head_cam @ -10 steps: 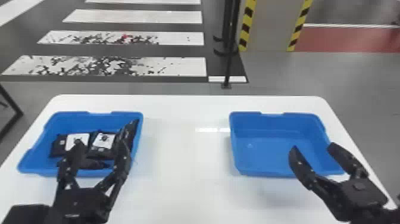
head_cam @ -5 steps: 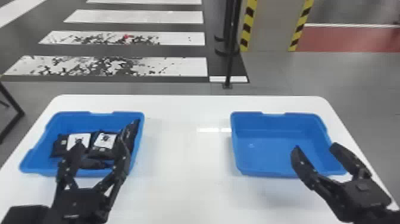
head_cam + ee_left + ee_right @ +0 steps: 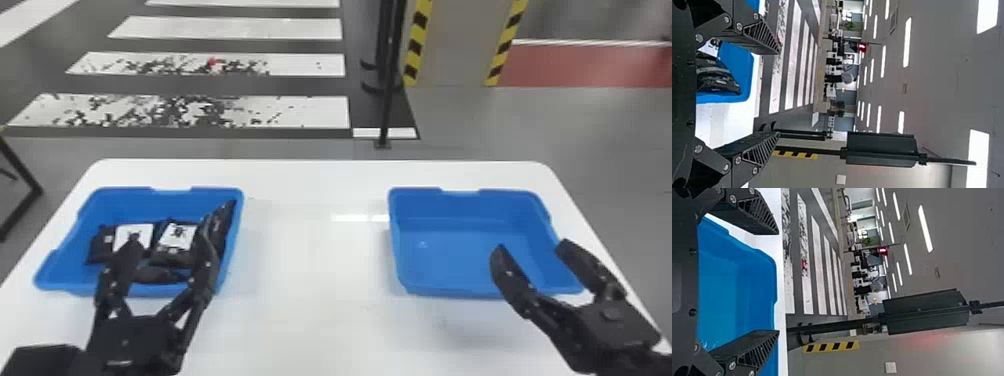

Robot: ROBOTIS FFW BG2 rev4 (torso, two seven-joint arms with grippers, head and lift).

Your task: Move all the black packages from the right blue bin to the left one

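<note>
The white counter [image 3: 315,260] held a blue left bin [image 3: 165,201] and a blue right bin [image 3: 450,206]. The left tool [image 3: 167,240] hung spread near the former, the right tool [image 3: 532,245] spread near the latter. Black packages [image 3: 172,256] lay together in the left bin.

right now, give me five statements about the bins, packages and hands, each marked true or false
1. Black packages lie in the left bin. True.
2. Both bins are red. False: the left bin and the right bin are both blue.
3. The left hand is at the right bin. False: the left hand is at the left bin.
4. The right hand has its fingers apart. True.
5. The left hand's fingers are pressed together. False: they stand apart.
</note>
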